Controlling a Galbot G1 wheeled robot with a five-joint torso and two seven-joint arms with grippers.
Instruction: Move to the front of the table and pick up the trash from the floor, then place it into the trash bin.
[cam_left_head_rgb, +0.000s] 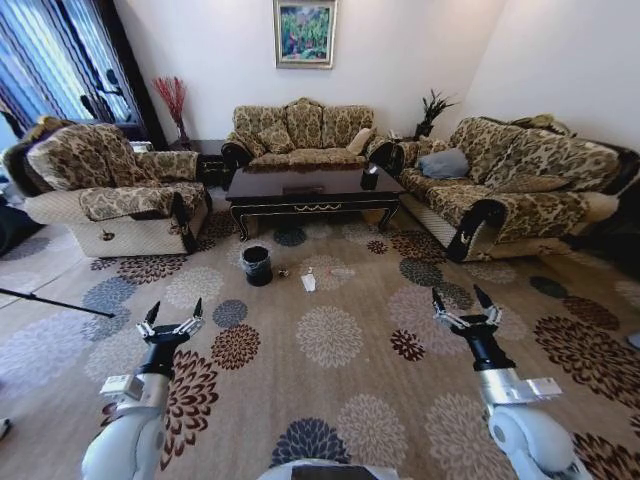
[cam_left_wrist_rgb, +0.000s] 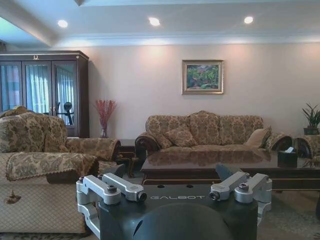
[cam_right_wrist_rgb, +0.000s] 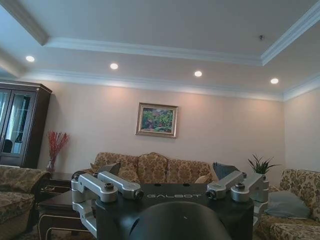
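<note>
head view: trash (cam_left_head_rgb: 309, 281) by trash bin (cam_left_head_rgb: 256, 265), far beyond both open hands.

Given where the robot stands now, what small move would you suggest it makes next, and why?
Probably a short drive forward toward the table. The trash lies on the carpet in front of it, beside the trash bin, and both sit well beyond the left gripper and right gripper, which hang open and empty over bare carpet. Closing that gap should come before any reach.
</note>
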